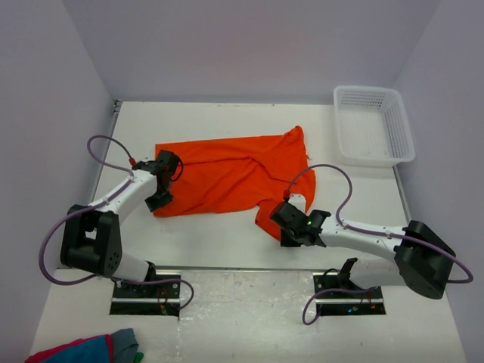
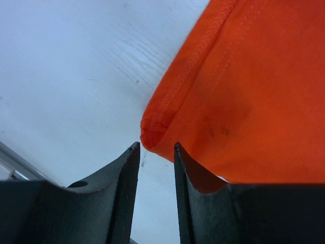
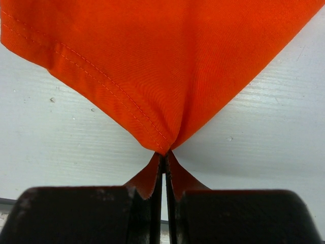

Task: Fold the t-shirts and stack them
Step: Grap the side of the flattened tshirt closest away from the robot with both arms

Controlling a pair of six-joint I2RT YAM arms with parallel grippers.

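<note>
Top view: one orange shirt [image 1: 234,178] lies on the white table [image 1: 227,246], just left of centre, spread wide but creased. One corner peaks toward 1 o'clock. A flap trails down at its 5 o'clock end.

Left gripper [image 1: 159,201] sits at the shirt's 8 o'clock corner. Left wrist view: left gripper [image 2: 156,147] has its jaws a narrow gap apart, with bare table showing between them. The shirt [image 2: 244,96] fills the 1 to 3 o'clock part of that view. Its hemmed corner rests right at the fingertips [image 2: 133,152], at the mouth of the gap. The cloth is not pinched and the hold is released. I cannot tell whether the corner touches the right-hand finger.

Right gripper [image 1: 281,223] is at the shirt's 5 o'clock flap. Right wrist view: right gripper [image 3: 163,173] has its jaws pressed together on a fold of the shirt [image 3: 162,66]. The hold is clenched. A dark red reflection of the shirt shows on either side of the seam between the fingers. From the pinch the cloth fans out toward 12 o'clock in a tented V. A stitched hem runs from 10 o'clock down to the pinch. A soft shadow lies on the table at 3 o'clock of the pinch.

Elsewhere, a white mesh basket [image 1: 404,128] stands at the table's 2 o'clock corner, well apart from the shirt. A red, blue and grey bundle [image 1: 87,349] lies at the 7 o'clock edge of the top view, in front of the left arm's base. Purple cables loop off both arms.
</note>
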